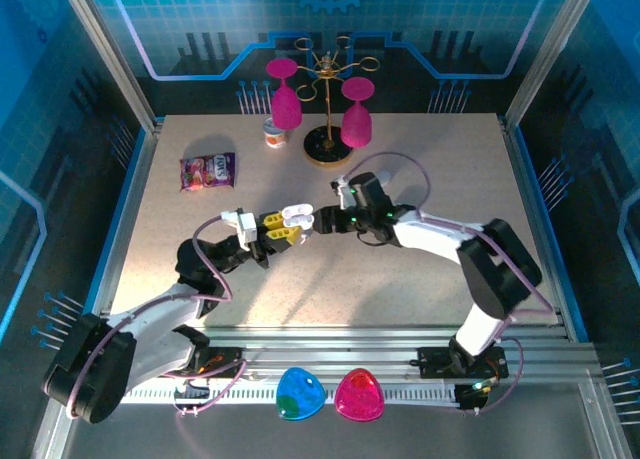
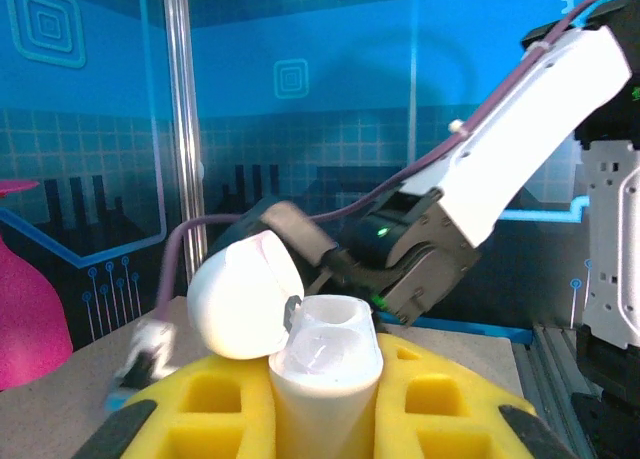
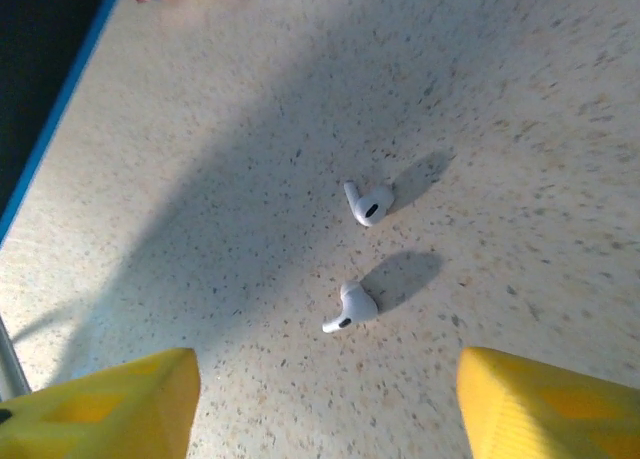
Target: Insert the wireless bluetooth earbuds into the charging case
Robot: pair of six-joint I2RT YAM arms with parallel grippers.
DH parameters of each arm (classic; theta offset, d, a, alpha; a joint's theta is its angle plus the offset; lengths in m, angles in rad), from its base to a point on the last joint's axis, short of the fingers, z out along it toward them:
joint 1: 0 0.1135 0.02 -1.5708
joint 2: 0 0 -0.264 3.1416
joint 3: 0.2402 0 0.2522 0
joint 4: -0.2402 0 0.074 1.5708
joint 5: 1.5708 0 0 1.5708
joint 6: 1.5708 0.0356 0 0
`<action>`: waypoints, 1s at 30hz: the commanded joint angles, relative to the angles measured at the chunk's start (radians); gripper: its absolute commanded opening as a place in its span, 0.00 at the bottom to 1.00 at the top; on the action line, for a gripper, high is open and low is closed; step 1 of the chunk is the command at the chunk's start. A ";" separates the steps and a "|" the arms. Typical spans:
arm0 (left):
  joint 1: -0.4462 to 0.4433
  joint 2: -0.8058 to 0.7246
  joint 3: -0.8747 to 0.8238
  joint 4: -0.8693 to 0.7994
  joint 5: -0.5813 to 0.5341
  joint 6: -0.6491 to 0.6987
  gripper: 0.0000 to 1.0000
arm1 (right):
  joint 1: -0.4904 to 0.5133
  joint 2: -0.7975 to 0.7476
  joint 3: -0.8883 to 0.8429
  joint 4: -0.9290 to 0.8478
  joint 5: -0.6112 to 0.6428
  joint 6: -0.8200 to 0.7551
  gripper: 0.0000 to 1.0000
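The white charging case [image 2: 325, 364] stands upright between the yellow pads of my left gripper [image 2: 325, 409], which is shut on it. Its lid [image 2: 243, 294] hangs open to the left. From above, the case [image 1: 297, 216] is held over the middle of the table by the left gripper [image 1: 282, 229]. My right gripper [image 1: 326, 220] hovers just right of the case, pointing left and slanted down. Under it lie two white wireless bluetooth earbuds, one [image 3: 368, 204] farther away and one [image 3: 350, 307] nearer. The right gripper [image 3: 325, 414] is open, its yellow fingertips [image 3: 110, 409] wide apart and above the table, touching neither bud.
A gold rack [image 1: 330, 129] with two pink glasses [image 1: 286, 104] stands at the back, with a small cup [image 1: 275, 135] beside it. A snack packet [image 1: 208, 171] lies at the back left. A blue [image 1: 300, 393] and a pink [image 1: 359, 395] case lie on the front rail.
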 commanded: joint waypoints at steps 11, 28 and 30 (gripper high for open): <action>0.003 -0.016 -0.011 -0.006 -0.010 0.047 0.00 | 0.125 0.306 0.369 -0.423 0.245 0.017 0.45; 0.004 -0.006 -0.005 -0.003 -0.008 0.048 0.00 | 0.175 0.380 0.473 -0.587 0.359 -0.074 0.31; 0.003 -0.002 -0.004 0.000 -0.008 0.045 0.01 | 0.175 0.378 0.475 -0.590 0.360 -0.078 0.25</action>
